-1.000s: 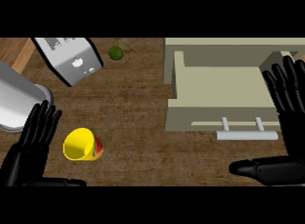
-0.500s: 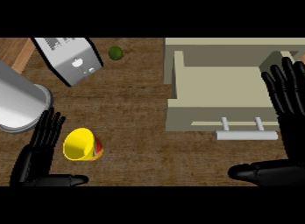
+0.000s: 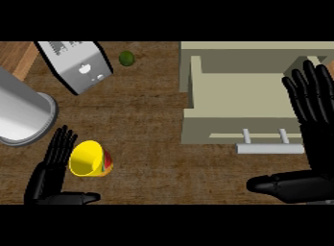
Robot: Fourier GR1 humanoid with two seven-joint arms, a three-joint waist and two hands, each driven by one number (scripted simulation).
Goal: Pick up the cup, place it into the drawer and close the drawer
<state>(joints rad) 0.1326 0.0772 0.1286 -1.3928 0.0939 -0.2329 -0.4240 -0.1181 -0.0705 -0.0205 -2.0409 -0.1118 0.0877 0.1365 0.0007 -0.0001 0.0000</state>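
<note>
Item: left hand [image 3: 51,168] drawn in to cup [image 3: 90,159]; no grasp made.
Yellow cup stood upright near the front-left corner of the counter [image 3: 156,158], well apart from the open drawer [image 3: 233,91] at back-right. Over the last second the left hand had shifted rightward to stand just beside the cup, fingers straight, holding nothing. Right hand [image 3: 318,125] rested by the drawer's right edge, fingers released, unmoved. Judged: pick-up imminent.

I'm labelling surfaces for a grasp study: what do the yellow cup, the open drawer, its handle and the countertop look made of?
Yellow cup: smooth plastic or glazed ceramic, by its even bright colour; cannot tell which.
Drawer: likely matte painted wood or laminate, flat beige without grain.
Handle: probably metal, pale grey with soft shading.
Countertop: wood look, brown with grain streaks.
</note>
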